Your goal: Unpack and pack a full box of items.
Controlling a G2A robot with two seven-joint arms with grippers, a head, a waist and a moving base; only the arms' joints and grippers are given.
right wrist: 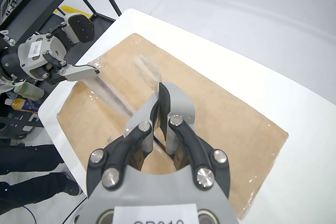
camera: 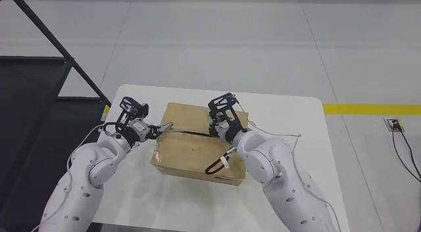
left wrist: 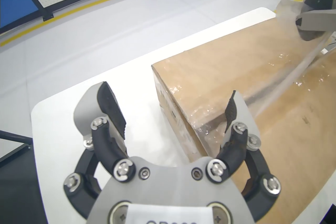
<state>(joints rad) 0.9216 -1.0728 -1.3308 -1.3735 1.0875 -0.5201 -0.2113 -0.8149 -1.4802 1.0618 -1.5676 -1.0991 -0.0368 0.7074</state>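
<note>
Top view puts the cardboard box (camera: 197, 153) in the middle of the white table (camera: 296, 120), between my two arms, with its flaps lying flat and a dark line along the centre seam. My right gripper (right wrist: 160, 89) is pressed together on a clear tape strip (right wrist: 147, 70), which lifts off the seam and runs taut up from the box top to my fingers. My left gripper (left wrist: 169, 93) is spread wide at the box's left end, holding nothing, one finger over the top edge near where the tape begins. I judge the task to be barely started: the seal is partly peeled, the flaps are not yet opened, no item is out, and all the unpacking and repacking remains. The contents are hidden under the flaps. My right gripper covers the stretch of seam beneath it, so I cannot tell how much tape there is free or whether a gap has opened. I also cannot tell whether my left finger touches the cardboard or hangs just above it.
</note>
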